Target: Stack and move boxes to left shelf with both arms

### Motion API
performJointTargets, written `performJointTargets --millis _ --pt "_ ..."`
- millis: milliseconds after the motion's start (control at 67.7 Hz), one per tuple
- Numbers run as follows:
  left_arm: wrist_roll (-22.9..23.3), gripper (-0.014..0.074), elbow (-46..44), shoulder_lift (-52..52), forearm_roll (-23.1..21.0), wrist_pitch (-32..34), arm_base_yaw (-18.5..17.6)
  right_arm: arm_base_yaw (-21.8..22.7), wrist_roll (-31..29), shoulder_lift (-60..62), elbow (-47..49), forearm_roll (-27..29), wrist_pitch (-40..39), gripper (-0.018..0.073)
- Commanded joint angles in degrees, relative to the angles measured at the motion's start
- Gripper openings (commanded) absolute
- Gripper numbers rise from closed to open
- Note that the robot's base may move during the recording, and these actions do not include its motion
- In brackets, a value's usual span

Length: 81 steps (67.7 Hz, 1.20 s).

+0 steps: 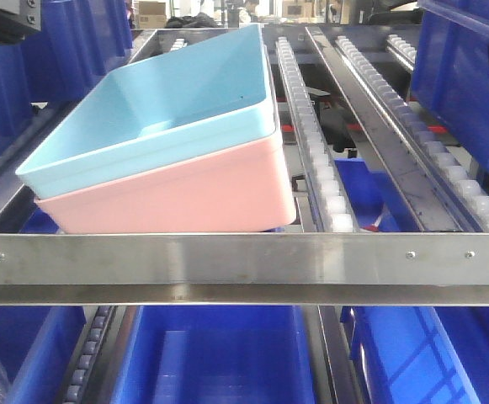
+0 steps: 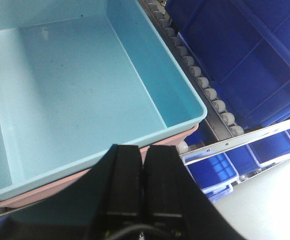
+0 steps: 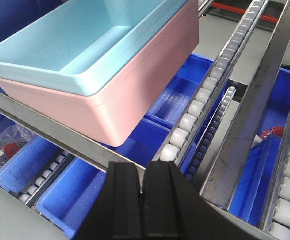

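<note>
Already nested, the sky blue bin (image 1: pixel 156 101) sat in the salmon pink bin (image 1: pixel 185 198) on the roller shelf (image 1: pixel 244 257), upper left of frame; both hands (image 2: pixel 144 160) (image 3: pixel 141 185) were pressed together, empty, just short of its near rim.

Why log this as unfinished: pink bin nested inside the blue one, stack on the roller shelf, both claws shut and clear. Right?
One error: the order is reversed. The front-facing view shows the blue bin nested inside the pink bin. The rest stands: stack on the roller shelf, left claw and right claw shut and clear.
</note>
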State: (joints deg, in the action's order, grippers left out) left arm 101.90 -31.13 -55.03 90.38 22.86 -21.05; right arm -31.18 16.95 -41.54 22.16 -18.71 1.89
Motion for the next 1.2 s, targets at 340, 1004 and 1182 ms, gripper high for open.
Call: performJointTargets --millis 340,1004,1182 --pt "-44.9 -0.0008 -2.1 -0.8 -43.2 -7.3 -6.3 0.2 -0.6 0.4 1.8 -0.8 -4.8 0.0036" --pt "-74.6 -0.0008 6.1 15.8 -70.3 -22.5 -6.5 0.2 -0.6 0.4 1.8 -0.8 -4.8 0.0036" --pt "-74.6 -0.0008 17.3 26.5 -70.6 -15.9 1.1 0.2 -0.6 0.4 1.8 -0.8 -4.8 0.0036"
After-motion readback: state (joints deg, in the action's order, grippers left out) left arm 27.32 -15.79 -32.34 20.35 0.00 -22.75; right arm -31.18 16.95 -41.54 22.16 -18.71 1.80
